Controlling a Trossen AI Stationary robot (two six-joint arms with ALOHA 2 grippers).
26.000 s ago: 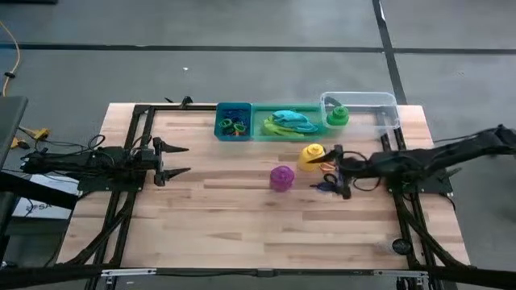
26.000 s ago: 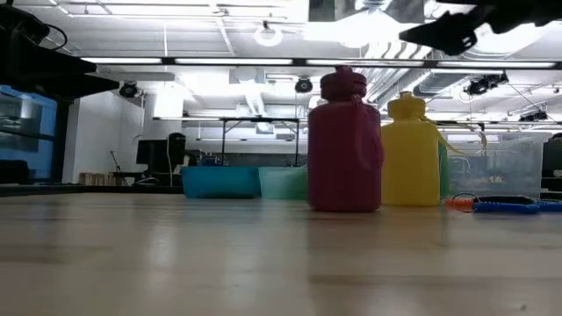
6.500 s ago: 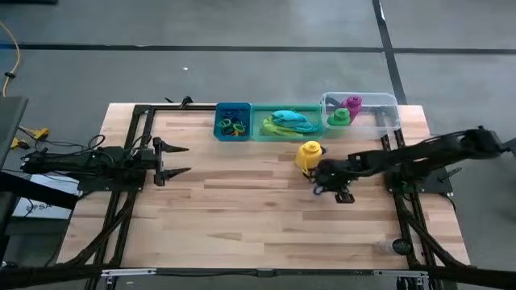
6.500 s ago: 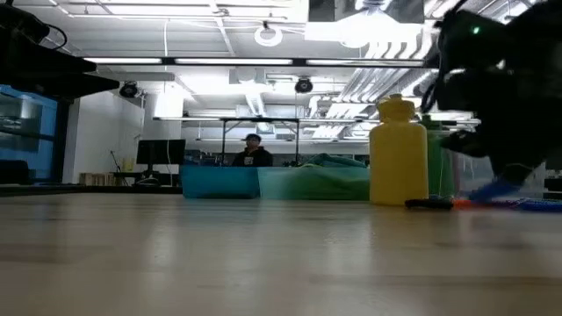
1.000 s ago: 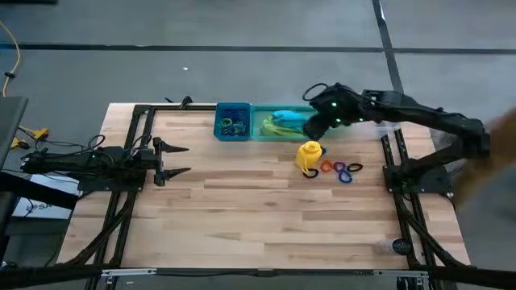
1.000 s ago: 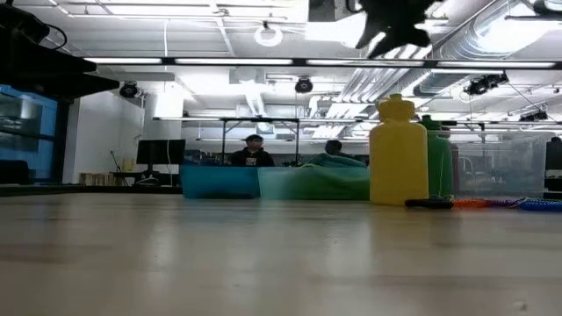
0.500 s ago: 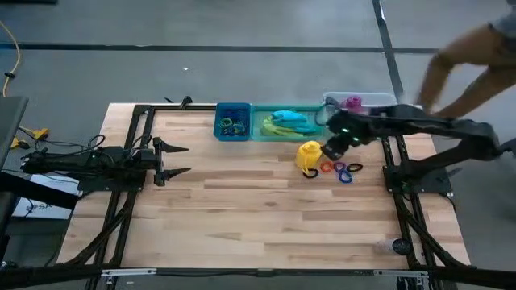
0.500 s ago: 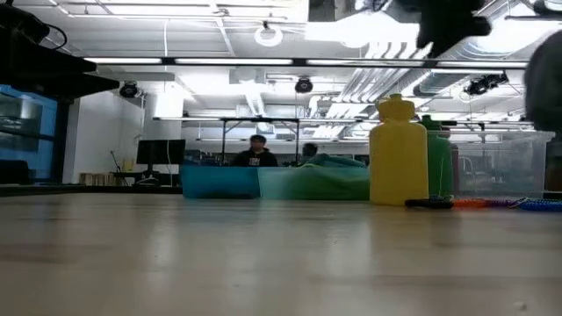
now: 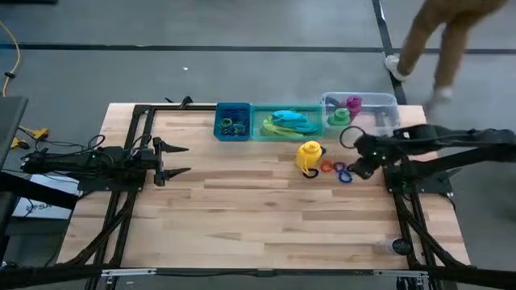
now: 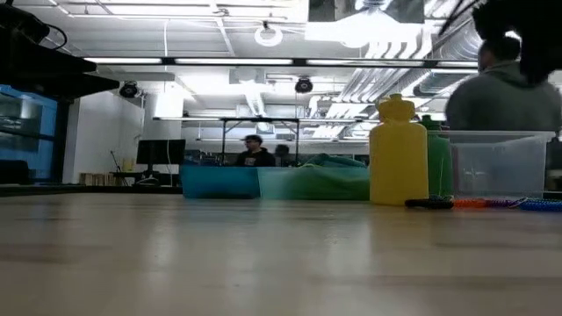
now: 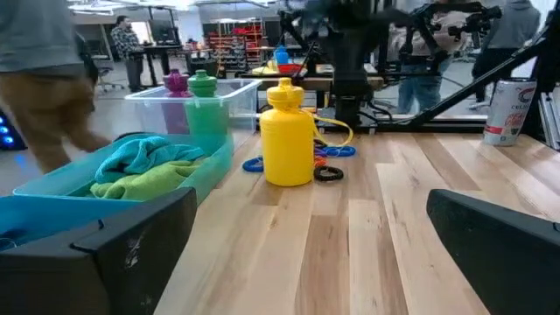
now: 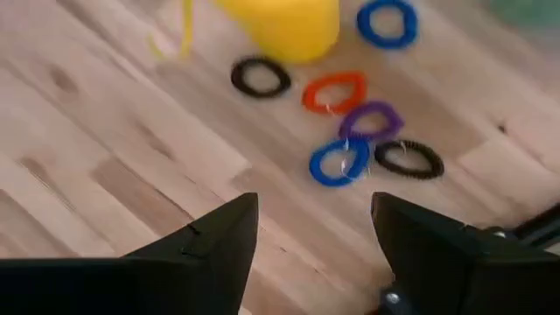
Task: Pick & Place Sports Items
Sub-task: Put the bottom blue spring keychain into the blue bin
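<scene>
A yellow bottle (image 9: pixel 310 155) stands upright on the table, with several small coloured rings (image 9: pixel 339 171) lying flat just to its right. My right gripper (image 9: pixel 360 167) hangs over the right end of these rings (image 12: pixel 354 131), pointing steeply down, open, with nothing between its fingers. A green bottle (image 9: pixel 339 116) and a purple bottle (image 9: pixel 353 103) stand in the clear bin (image 9: pixel 385 113). Teal and lime-green cloths (image 9: pixel 287 122) lie in the green bin. My left gripper (image 9: pixel 173 159) waits open and level at the table's left.
A blue bin (image 9: pixel 233 121) holding more rings sits left of the green bin along the far edge. A can (image 9: pixel 399 246) stands near the front right corner. A person (image 9: pixel 439 44) walks just beyond the table's far right corner. Bare wood spans the middle and near side.
My right gripper has swung from above the green bin's right end toward the table's right and near edges, sinking and tipping more steeply down, and now hangs over the rings. A person past the far right corner has moved left.
</scene>
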